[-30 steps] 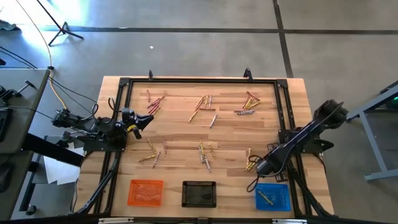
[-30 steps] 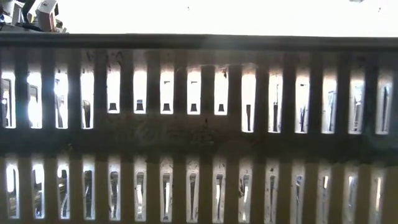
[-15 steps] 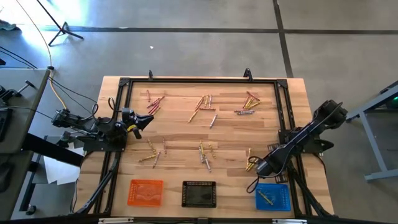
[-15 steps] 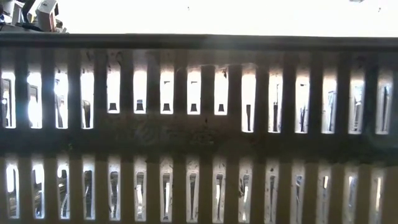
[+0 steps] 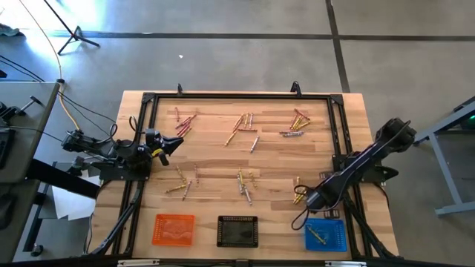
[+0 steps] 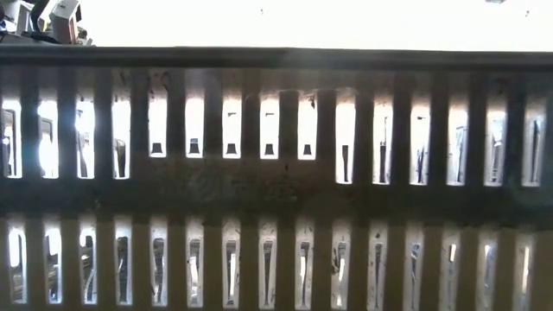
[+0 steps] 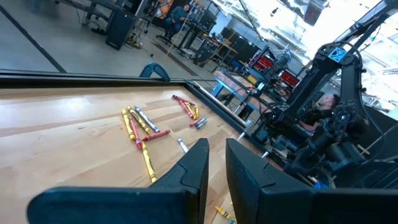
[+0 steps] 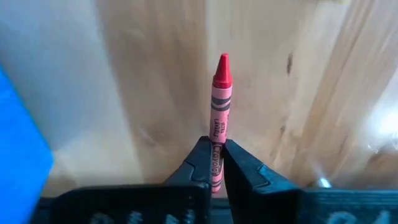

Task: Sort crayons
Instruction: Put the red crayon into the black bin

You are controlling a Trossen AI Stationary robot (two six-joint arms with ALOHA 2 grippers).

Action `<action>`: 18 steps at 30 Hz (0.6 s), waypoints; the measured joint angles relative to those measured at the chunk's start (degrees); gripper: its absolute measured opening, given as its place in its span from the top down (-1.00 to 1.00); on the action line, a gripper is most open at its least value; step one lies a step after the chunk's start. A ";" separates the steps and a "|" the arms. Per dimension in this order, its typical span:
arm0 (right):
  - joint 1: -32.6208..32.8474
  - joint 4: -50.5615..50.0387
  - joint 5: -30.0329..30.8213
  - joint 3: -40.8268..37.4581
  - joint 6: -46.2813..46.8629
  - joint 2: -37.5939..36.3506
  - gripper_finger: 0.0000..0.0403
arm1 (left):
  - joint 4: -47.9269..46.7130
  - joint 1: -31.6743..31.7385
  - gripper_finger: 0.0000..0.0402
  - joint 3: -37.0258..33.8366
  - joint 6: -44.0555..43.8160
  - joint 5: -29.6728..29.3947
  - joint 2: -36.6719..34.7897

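— Crayons [image 5: 241, 127], thin wax sticks in yellow, red and grey-brown, are mostly being left scattered in clusters across the wooden worktop [image 5: 215, 159]; a few are lying in the blue square tray [image 5: 326, 236].

— A red crayon [image 8: 219, 106] is being pinched by the right gripper [image 8: 215, 163] near the front right corner. The left gripper [image 7: 216, 163], narrowly parted, is being held idle by the left edge.

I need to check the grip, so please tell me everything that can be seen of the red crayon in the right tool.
The red crayon is a thin stick with a pointed red tip and a pink-red paper wrapper bearing dark print. The right tool is shut on its lower end, one finger on each side. It points straight forward from the tool, over bare wooden table, beside the blue tray. Whether it touches the wood cannot be told.
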 joint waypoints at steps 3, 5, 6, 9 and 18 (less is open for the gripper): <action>0.04 -0.91 -0.74 1.34 2.20 -2.28 0.97 | 0.00 0.00 0.78 0.00 0.00 0.01 0.00; 0.03 -0.73 -0.57 2.80 3.72 -3.83 0.97 | 0.00 0.00 0.78 0.00 -0.01 0.01 0.00; 0.03 -0.61 0.08 3.58 4.08 -4.56 0.97 | 0.02 0.00 0.78 0.00 0.00 0.01 0.00; -0.03 -0.08 4.84 6.11 3.95 -6.21 0.98 | 0.00 -0.01 0.78 -0.01 0.00 0.02 0.00; -6.81 15.76 16.84 9.14 -3.63 -6.71 0.92 | 0.02 -0.02 0.78 0.00 0.00 0.00 0.00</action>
